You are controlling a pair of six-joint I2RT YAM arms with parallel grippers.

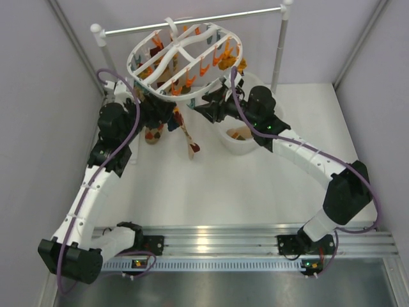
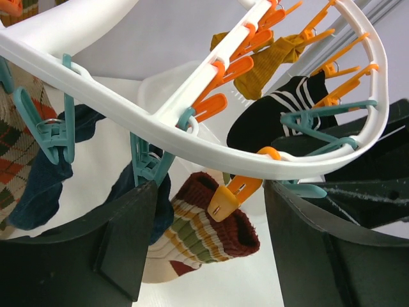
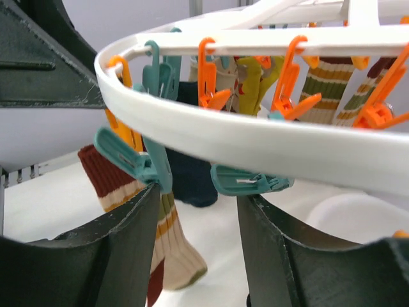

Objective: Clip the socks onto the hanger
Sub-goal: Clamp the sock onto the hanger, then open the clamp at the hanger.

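Observation:
The white oval hanger [image 1: 185, 57] hangs from the rail, with orange and teal clips under it. Several socks hang from it, among them a red-brown striped sock [image 1: 188, 137] and a tan patterned one [image 1: 153, 134]. My left gripper [image 1: 161, 114] is open under the hanger's left side. In the left wrist view the striped sock [image 2: 211, 236] hangs from an orange clip [image 2: 227, 198] between my open fingers [image 2: 121, 243], untouched. My right gripper [image 1: 214, 107] is open under the rim. In the right wrist view a teal clip [image 3: 246, 181] lies just above one of its fingers [image 3: 281, 256].
A silver rail [image 1: 192, 20] on white posts carries the hanger. A white tub [image 1: 239, 142] with more socks in it stands under the right arm. A black striped sock [image 2: 281, 115] and a mustard one [image 2: 268, 61] hang on the far side. Grey walls stand on both sides.

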